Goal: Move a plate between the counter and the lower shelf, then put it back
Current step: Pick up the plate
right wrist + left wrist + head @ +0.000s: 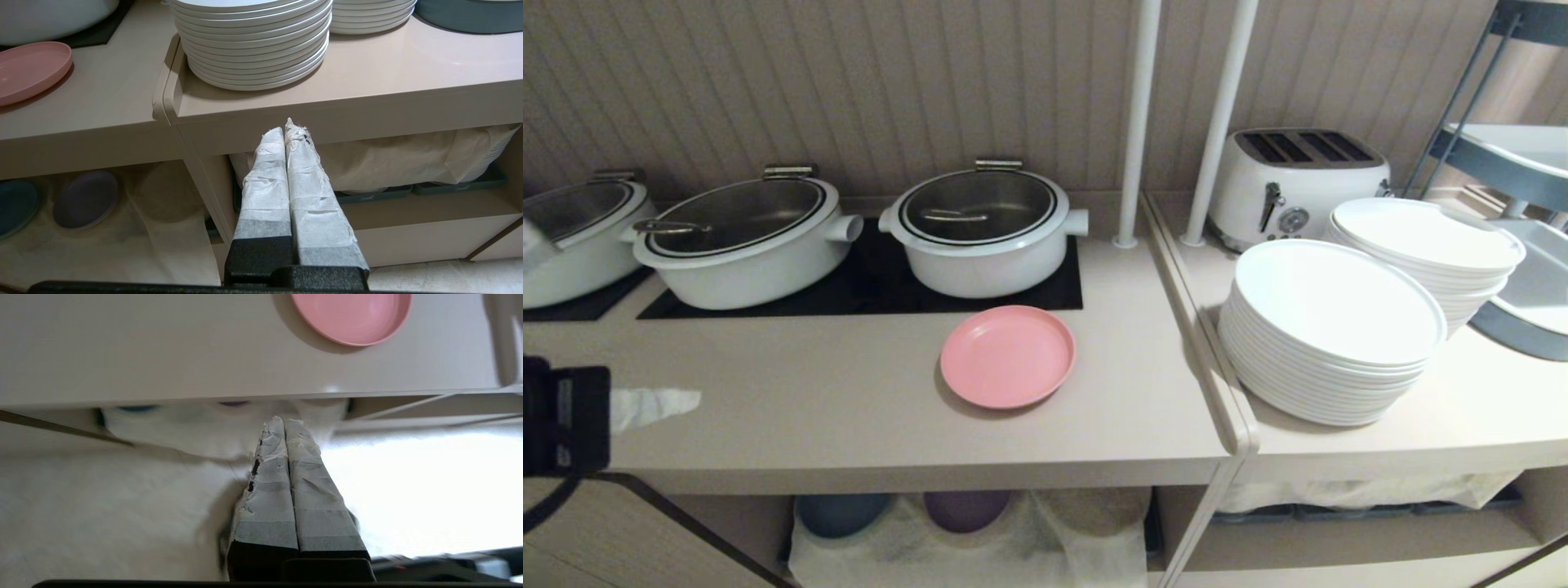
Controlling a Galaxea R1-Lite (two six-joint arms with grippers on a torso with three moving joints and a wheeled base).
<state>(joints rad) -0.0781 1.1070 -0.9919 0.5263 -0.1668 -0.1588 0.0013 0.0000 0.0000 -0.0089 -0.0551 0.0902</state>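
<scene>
The pink plate [1008,356] lies flat on the beige counter [809,425], in front of the right-hand pot; it also shows in the wrist views [351,316] [30,69]. My left gripper [696,399] is shut and empty, hovering in front of the counter's left part, well to the left of the plate; its taped fingertips [278,424] are pressed together. Below the counter is the lower shelf [1094,523], lined with a white cloth [163,245]. My right gripper [287,127] is shut, empty, and held in front of the right-hand cubby, below the counter edge.
Three white pots [980,229] stand on the black hob [874,286]. Two stacks of large white plates [1331,327] and a toaster [1298,184] fill the right counter. White poles [1135,122] rise behind. A blue plate [841,513] and a purple plate [968,508] sit in the lower shelf.
</scene>
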